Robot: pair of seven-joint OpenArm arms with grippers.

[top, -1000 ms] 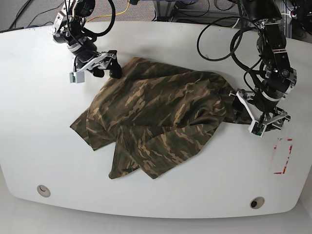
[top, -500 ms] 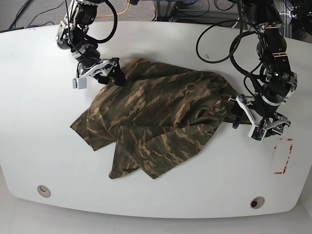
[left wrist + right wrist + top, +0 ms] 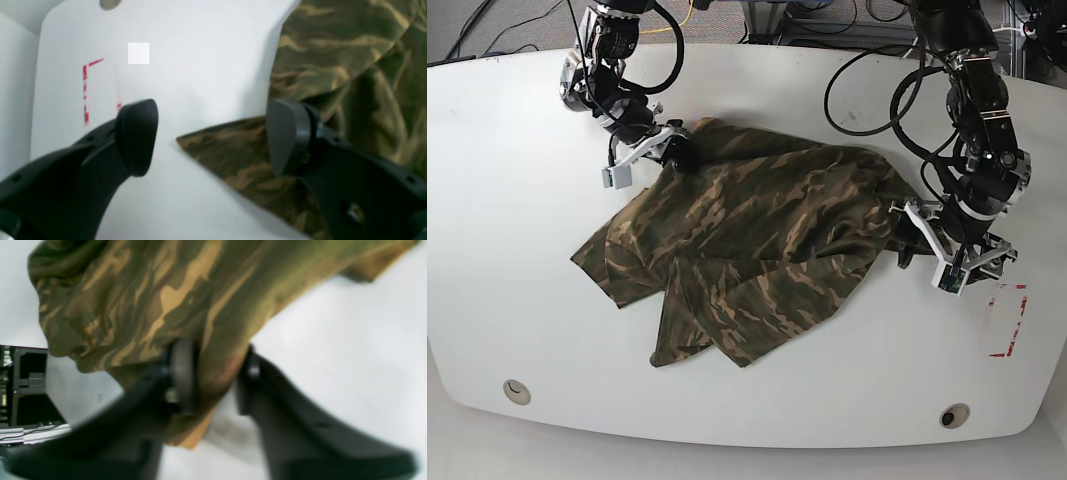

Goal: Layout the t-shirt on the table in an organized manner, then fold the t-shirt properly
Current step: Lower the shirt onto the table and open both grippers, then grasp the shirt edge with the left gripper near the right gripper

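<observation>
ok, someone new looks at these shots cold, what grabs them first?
The camouflage t-shirt, lying crumpled and half folded over itself across the middle of the glossy white table. Next, the two arms at its opposite ends: the right end effector is shut on a bunched edge of cloth at the far left in the base view, while the left end effector is open over a pointed corner of the shirt, near the red-marked rectangle.

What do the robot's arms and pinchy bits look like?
Both arms are black with silvery-grey joints, and loops of black cable hang off them. The left tool and the right tool each have a white bracket and two smooth, rounded black fingers that widen at the tip like little paddles.
</observation>
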